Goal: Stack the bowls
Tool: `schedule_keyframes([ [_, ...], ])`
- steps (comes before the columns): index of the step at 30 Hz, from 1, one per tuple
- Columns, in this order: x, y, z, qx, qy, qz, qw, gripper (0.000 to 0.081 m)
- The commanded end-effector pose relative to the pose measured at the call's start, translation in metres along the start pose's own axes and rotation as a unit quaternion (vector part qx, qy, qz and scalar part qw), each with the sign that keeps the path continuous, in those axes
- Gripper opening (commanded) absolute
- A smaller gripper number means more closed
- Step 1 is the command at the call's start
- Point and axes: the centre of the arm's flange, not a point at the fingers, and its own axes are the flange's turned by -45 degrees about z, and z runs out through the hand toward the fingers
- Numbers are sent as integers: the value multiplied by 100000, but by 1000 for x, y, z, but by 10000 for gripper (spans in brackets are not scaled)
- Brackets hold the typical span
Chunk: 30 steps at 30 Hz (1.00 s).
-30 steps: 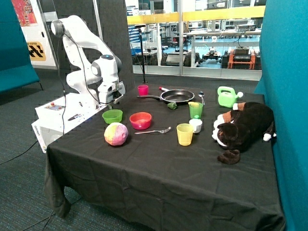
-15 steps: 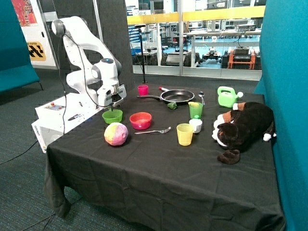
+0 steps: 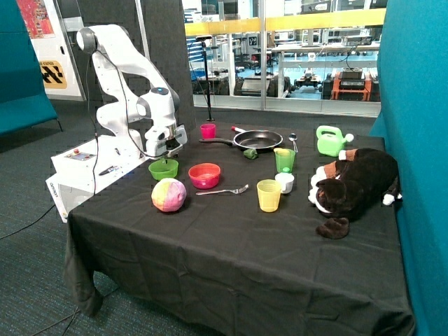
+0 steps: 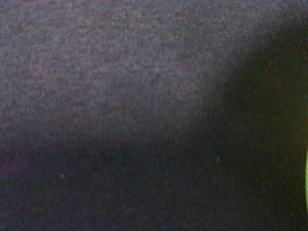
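Since earlier frame, gripper (image 3: pixel 166 155) is coming lower, now hanging just over far rim of green bowl (image 3: pixel 163 169). Fingers: I am not able to tell. Red bowl (image 3: pixel 204 175) is sitting just beside green; nothing stacked yet. I am expecting grasp next.

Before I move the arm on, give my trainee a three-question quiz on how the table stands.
1. True or false: the lime green bowl is already stacked in the orange-red bowl.
2. What lies between the orange-red bowl and the yellow cup?
A. a fork
B. a knife
C. a sponge
3. Which bowl is the gripper just above?

Key
1. False: the two bowls sit side by side on the black tablecloth.
2. A, the fork.
3. The lime green bowl; the fingers' state cannot be made out.
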Motion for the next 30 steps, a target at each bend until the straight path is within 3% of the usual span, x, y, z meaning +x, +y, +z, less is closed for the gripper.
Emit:
schedule_keyframes([
  [1,7,4,5,84,-236,177,100000,544],
  [5,7,9,7,84,-236,246,99999,526],
  [10,8,12,11,83,-236,382,99999,422],
  [22,14,6,22,86,-235,-824,99996,35],
  [30,18,2,24,87,-235,-1201,99992,0],
])
